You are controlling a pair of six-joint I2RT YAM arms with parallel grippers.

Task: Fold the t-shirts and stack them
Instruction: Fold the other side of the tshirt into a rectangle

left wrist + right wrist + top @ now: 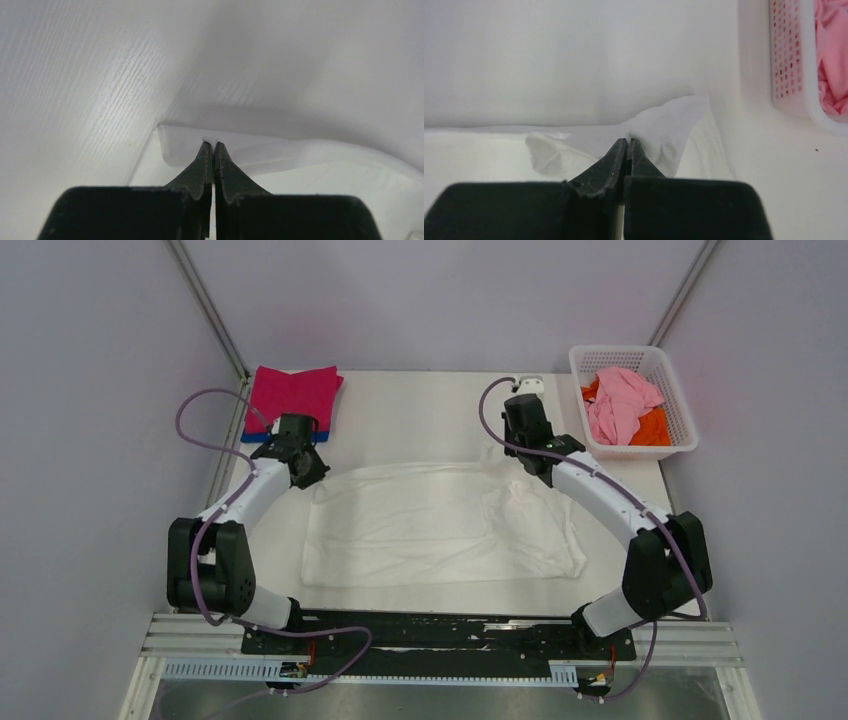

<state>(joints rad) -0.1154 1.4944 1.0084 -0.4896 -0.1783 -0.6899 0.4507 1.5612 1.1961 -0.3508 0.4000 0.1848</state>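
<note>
Table with one spread t-shirt (pixel 440 525) lying between two robot arms, more shirts at both far corners.

The spread t-shirt is on the middle of the table (pixel 420 410), its far edge lifted by the two grippers, with the arm bases at the near edge on either side of it. The left gripper (pixel 308 470) meets the shirt's far left corner and the right gripper (pixel 528 462) meets its far right corner. Behind the left gripper, at the table's far left corner, a folded t-shirt (pixel 295 392) lies on top of a second folded t-shirt (pixel 262 437). At the far right corner, behind and to the right of the right gripper, stands a basket (pixel 683 410). In it, a crumpled t-shirt (pixel 620 402) lies on top of a lower crumpled t-shirt (pixel 652 428).
</note>
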